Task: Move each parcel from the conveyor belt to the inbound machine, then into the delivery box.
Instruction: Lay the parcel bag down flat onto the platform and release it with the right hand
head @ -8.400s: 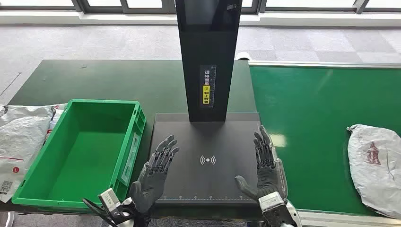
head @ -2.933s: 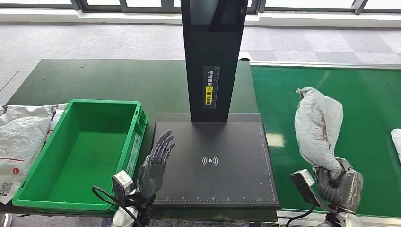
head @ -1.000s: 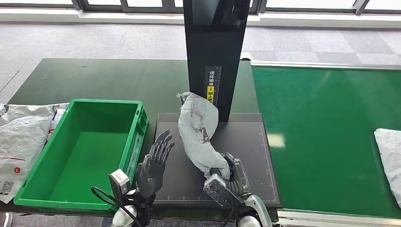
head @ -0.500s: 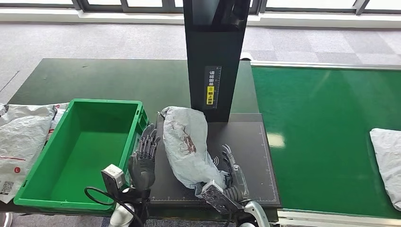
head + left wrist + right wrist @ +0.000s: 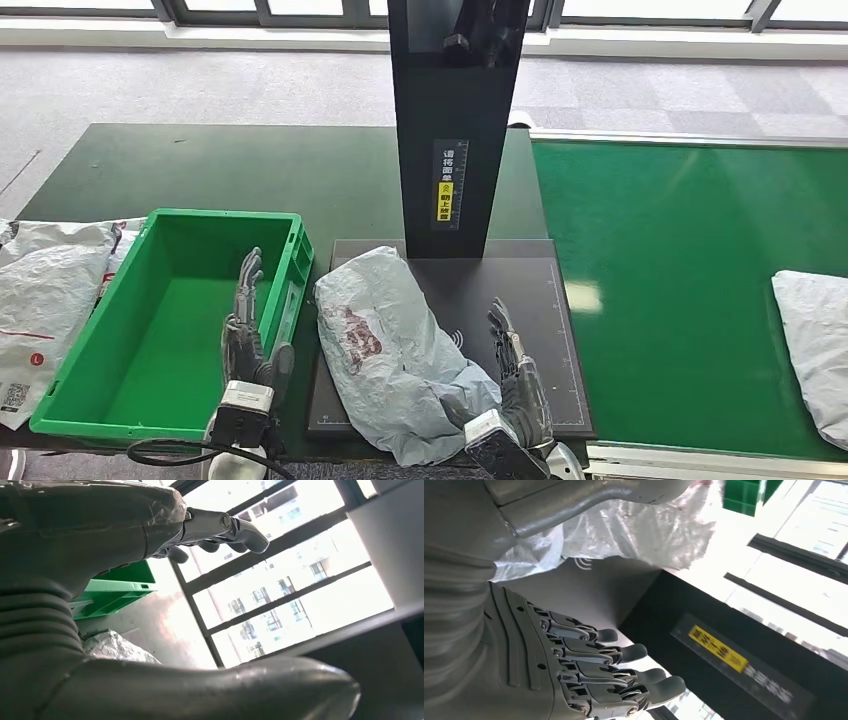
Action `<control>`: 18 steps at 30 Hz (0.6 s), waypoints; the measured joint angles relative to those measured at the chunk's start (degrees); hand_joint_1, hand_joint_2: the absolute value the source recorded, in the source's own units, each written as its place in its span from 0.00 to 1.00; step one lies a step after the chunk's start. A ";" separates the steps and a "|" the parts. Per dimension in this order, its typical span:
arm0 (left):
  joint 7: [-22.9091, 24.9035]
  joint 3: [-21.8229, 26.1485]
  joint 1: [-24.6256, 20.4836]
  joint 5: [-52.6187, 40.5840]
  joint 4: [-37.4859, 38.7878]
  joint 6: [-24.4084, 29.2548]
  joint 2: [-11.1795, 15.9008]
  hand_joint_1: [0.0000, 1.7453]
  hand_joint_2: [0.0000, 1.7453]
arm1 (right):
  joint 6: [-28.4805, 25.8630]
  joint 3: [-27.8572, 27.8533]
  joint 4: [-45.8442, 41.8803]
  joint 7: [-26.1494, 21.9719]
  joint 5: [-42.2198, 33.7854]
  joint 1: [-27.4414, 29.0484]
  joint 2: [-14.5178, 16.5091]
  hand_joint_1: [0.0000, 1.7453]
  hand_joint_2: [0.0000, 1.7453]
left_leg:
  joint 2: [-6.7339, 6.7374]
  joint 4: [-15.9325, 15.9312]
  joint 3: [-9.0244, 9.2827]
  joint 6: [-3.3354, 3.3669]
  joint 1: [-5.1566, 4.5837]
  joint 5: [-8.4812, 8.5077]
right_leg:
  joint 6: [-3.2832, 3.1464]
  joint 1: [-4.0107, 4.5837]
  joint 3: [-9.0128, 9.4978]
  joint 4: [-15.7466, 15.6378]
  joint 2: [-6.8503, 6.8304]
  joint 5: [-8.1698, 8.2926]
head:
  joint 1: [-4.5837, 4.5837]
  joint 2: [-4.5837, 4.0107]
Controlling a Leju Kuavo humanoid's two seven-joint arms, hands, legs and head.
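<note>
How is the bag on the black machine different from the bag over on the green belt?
The parcel on the inbound machine lies crumpled between both robot hands, with a dark red mark showing. The parcel on the conveyor belt lies alone, partly cut off at the picture's edge, no mark visible. Both are pale plastic mailers.

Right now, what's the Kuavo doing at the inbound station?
A grey parcel lies flat on the black inbound machine's platform, one edge overhanging toward the green delivery box. The right hand sits beside the parcel with fingers spread, holding nothing. The left hand is open over the box's near wall. Another parcel waits on the conveyor belt.
</note>
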 joint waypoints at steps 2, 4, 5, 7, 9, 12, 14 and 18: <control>0.04 -0.02 0.19 -1.11 0.00 -0.28 0.08 0.00 1.00 | 0.40 -0.03 -1.82 -0.16 -0.43 0.66 -0.18 0.00 1.00 | 0.08 0.00 0.02 0.00 0.00 0.00 | 0.00 0.00 -0.02 0.00 0.07 0.01 | 0.00 0.00; 0.08 -0.03 0.24 -1.24 0.00 -0.32 0.14 0.00 1.00 | 0.52 -0.06 -3.16 -0.20 -0.57 1.12 -0.33 0.00 1.00 | 0.10 0.00 0.02 0.00 0.00 0.00 | 0.01 0.00 -0.01 0.00 0.08 0.01 | 0.00 0.00; 0.09 -0.03 0.27 -1.24 0.00 -0.33 0.16 0.00 1.00 | 0.53 -0.07 -3.67 -0.20 -0.58 1.28 -0.40 0.00 1.00 | 0.09 0.01 0.02 0.00 0.00 0.00 | 0.01 0.00 0.00 0.00 0.08 0.01 | 0.00 0.00; 0.12 -0.03 0.33 -1.26 0.00 -0.38 0.19 0.00 1.00 | 0.53 -0.08 -4.43 -0.23 -0.60 1.52 -0.52 0.00 1.00 | 0.09 0.01 0.03 0.00 0.00 0.00 | 0.01 0.00 0.00 0.00 0.07 0.01 | 0.00 0.00; 0.72 -0.05 0.34 -2.20 0.02 -1.03 0.24 0.00 1.00 | 0.61 -0.10 -4.96 -0.77 -0.97 1.66 -0.60 0.00 1.00 | 0.10 0.01 0.03 0.00 0.00 0.00 | 0.01 0.00 -0.01 0.00 0.08 0.01 | 0.00 0.00; 4.50 -0.66 0.04 -8.42 0.77 -4.28 0.50 0.00 1.00 | 2.29 -0.32 -6.60 -3.20 -2.54 1.89 -0.62 0.00 1.00 | 0.07 0.01 0.05 0.00 -0.01 0.00 | 0.01 0.00 -0.02 0.00 0.07 0.01 | 0.00 0.00; 8.23 -1.90 -0.63 -15.33 2.71 -6.68 0.77 0.00 1.00 | 4.51 -0.49 -8.78 -4.74 -3.45 2.21 -0.62 0.00 1.00 | 0.06 0.01 0.05 0.00 -0.01 0.00 | 0.01 -0.01 -0.01 0.00 0.07 0.01 | 0.00 0.00; 14.64 -5.40 -2.08 -28.91 8.28 -8.51 1.37 0.00 1.00 | 8.27 -1.05 -12.88 -6.83 -4.77 2.97 -0.60 0.00 1.00 | 0.10 0.01 0.05 0.01 -0.03 -0.01 | 0.02 -0.03 -0.02 -0.01 0.10 0.02 | 0.00 0.00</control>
